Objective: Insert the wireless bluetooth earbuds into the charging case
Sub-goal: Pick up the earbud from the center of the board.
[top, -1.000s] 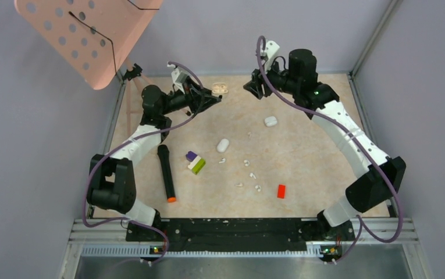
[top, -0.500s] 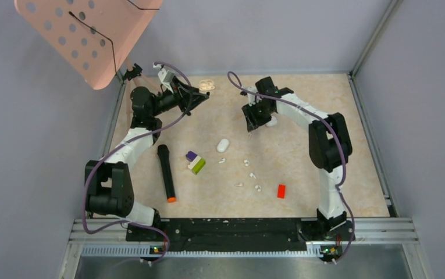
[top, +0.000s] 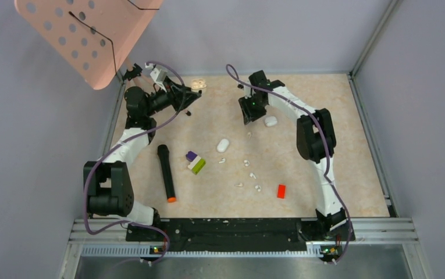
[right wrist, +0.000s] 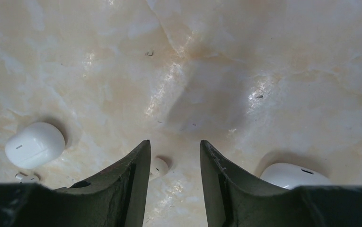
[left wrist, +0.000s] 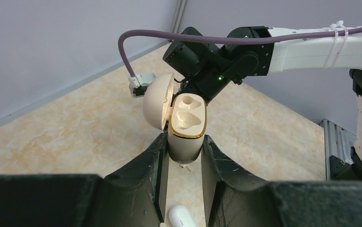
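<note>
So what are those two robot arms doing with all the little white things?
The left arm's fingers grip an open cream charging case with a gold rim; both its sockets are empty. The right arm's fingers hang open close to a tiny round white earbud on the table, between two white pebble-shaped cases. Nothing is in yet.

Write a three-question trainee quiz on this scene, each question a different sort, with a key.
1. True or false: the case clamped in the left gripper has its lid open and both sockets empty.
2. What lies on the table beside the right gripper's open fingers, in its wrist view? A. a tiny white earbud; B. a spoon; C. a coin.
3. Fill in: ___ closed white cases lie on the table in the top view.
Key: 1 true; 2 A; 3 two.
</note>
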Robot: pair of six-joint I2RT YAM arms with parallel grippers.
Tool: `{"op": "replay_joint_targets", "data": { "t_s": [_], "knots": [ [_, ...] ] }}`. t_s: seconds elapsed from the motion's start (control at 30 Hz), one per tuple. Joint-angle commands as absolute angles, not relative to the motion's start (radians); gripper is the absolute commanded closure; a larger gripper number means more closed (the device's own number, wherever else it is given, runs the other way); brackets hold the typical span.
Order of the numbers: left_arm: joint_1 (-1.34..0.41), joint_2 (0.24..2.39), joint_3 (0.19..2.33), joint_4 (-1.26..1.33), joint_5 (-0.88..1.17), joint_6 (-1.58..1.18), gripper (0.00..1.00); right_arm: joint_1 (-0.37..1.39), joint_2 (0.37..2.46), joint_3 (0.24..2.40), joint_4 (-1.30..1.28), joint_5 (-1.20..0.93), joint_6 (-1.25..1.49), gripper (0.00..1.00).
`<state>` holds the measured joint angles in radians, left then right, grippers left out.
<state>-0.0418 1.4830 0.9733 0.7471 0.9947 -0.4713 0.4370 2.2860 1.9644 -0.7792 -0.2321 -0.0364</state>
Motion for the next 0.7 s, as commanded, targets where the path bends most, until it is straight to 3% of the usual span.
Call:
{"op": "replay_joint_targets", "data": {
  "t_s": [0.0,0.43,0.67],
  "knots": [
    [-0.039,1.466,0.98,0.77,0.98,-0.463,1.0,0.433,2.31,2.042,-0.889,-0.224,-0.029,0.57],
    [-0.039,1.467,0.98,0.753,0.997,-0.46,1.0,0.473,2.274,1.955,-0.91,-0.207,-0.048,0.6],
    [-0.038,1.46,0.975,0.75,0.998,-0.458,1.0,0.48,2.277,1.955,-0.914,-0.219,-0.051,0.57]
  ]
}}
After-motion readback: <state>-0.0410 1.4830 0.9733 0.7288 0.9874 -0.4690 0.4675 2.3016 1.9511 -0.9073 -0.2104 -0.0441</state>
